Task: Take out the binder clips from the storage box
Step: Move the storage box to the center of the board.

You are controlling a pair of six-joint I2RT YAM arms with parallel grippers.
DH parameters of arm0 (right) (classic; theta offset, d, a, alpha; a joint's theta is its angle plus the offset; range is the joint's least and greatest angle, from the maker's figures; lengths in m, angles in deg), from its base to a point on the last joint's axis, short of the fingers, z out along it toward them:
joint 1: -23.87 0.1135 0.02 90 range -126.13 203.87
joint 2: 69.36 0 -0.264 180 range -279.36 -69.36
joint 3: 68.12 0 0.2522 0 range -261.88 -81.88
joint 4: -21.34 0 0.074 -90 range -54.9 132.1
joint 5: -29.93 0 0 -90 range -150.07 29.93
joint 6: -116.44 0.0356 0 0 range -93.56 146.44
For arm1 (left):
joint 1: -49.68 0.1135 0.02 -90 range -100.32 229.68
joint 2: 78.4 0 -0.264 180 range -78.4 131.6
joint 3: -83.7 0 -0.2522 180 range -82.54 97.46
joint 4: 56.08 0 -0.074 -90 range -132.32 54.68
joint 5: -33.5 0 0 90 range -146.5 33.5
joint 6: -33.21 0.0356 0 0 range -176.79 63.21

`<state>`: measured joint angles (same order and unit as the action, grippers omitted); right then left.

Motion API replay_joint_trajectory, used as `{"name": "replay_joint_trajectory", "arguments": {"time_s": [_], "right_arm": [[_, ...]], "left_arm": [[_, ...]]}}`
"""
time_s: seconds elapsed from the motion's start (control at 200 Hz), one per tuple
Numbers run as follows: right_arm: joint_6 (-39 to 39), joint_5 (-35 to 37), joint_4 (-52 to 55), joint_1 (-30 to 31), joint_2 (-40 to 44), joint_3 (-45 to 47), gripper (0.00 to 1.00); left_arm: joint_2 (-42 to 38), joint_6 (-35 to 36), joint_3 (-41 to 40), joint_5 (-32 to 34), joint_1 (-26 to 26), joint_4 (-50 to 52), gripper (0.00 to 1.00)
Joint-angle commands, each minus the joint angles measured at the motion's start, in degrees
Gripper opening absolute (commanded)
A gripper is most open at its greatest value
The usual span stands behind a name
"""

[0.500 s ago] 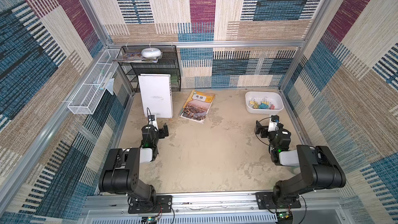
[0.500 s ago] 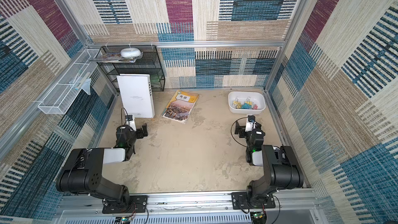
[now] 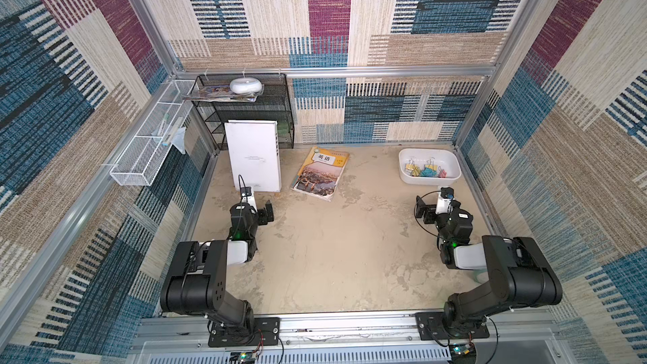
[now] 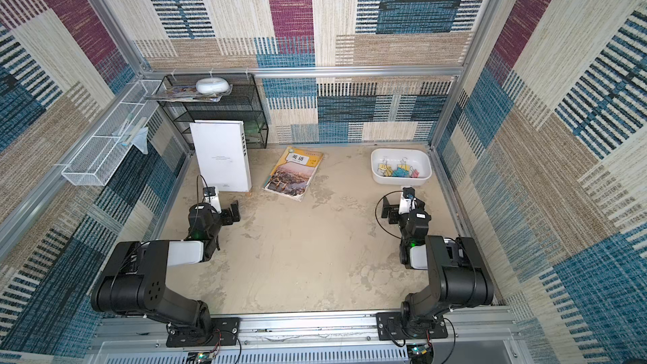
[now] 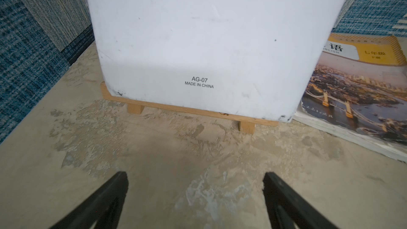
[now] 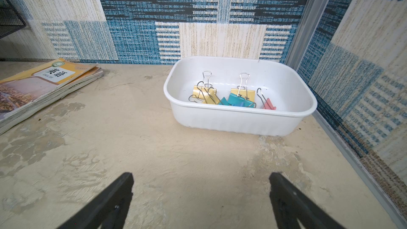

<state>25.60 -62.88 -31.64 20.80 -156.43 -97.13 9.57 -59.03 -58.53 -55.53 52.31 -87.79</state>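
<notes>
Progress: no clip is showing outside the box; judging by this, the whole job is waiting to be done.
Storage box [image 6: 231, 122]: sitting on the worktop [image 3: 332, 239], in the far corner on the right arm's side.
Binder clips [image 6: 231, 101]: lying bunched inside, along the box's near wall.
Right gripper [image 6: 201, 179]: hovering spread wide and empty, facing the box, short of it.
Left gripper [image 5: 195, 179]: hovering spread and empty, facing a white panel [image 5: 198, 29], well apart from the box.

You'll find the storage box [image 6: 231, 120], a shallow white tub with a rolled rim, upright in the table's far right corner. Your binder clips [image 6: 236, 99] lie heaped inside against its near wall, yellow, teal and pink, with some silver handles raised.
</notes>
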Motion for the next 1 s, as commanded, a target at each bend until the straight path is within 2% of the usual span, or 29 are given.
{"name": "replay_joint_trajectory", "arguments": {"time_s": [0.0, 0.195, 0.26, 0.315, 0.401, 0.481, 0.586, 0.661, 0.736, 0.826, 0.916, 0.941, 0.997], "right_arm": [[0.05, 0.00, -0.63, 0.08, 0.14, -0.22, 0.99], [-0.02, 0.08, -0.90, 0.05, 0.32, 0.02, 0.99], [0.58, 0.18, -0.62, 0.08, 1.34, -0.32, 0.99], [0.84, 0.88, 6.17, 0.11, 4.47, -2.55, 0.99], [4.97, 5.10, 24.46, 0.14, 9.31, -10.29, 0.99], [13.02, 8.05, 33.63, 0.15, 11.98, -16.23, 0.99], [25.14, 9.15, 45.21, 0.06, 12.29, -24.69, 0.99], [26.11, 4.59, 49.61, -0.02, 9.05, -31.48, 0.99], [21.65, -3.74, 53.12, -0.01, 3.49, -38.36, 0.99], [18.96, -7.90, 61.14, 0.13, -4.29, -48.55, 1.00], [16.68, -5.29, 72.89, 1.49, -13.66, -60.61, 0.84], [15.95, -4.42, 76.49, 1.88, -16.35, -64.02, 0.77], [14.43, -2.87, 83.41, 2.99, -21.82, -71.12, 0.53]], "left_arm": [[0.19, -0.09, 0.69, -0.97, 0.16, 0.03, 0.99], [-0.41, 0.21, 0.57, -1.27, 0.16, -0.11, 0.99], [-2.90, 0.45, 2.12, -1.84, 0.17, 4.62, 0.99], [-5.78, 0.25, 4.18, -1.58, 0.09, 11.24, 0.99], [-10.54, -2.21, 8.03, 0.24, 0.07, 22.17, 0.99], [-14.84, -8.30, 10.43, 2.98, 0.08, 28.26, 0.99], [-19.99, -19.91, 14.56, 6.49, 0.15, 38.95, 0.99], [-22.13, -24.83, 17.30, 6.68, 0.30, 44.65, 0.99], [-22.84, -26.05, 19.51, 1.67, 0.49, 47.69, 0.99], [-22.57, -27.16, 21.95, -2.51, 0.50, 51.36, 0.95], [-23.08, -28.48, 23.27, -4.37, 0.37, 53.56, 0.89], [-23.32, -28.83, 23.57, -4.64, 0.40, 54.00, 0.88], [-24.07, -29.05, 23.93, -5.18, 0.44, 54.72, 0.87]]}}
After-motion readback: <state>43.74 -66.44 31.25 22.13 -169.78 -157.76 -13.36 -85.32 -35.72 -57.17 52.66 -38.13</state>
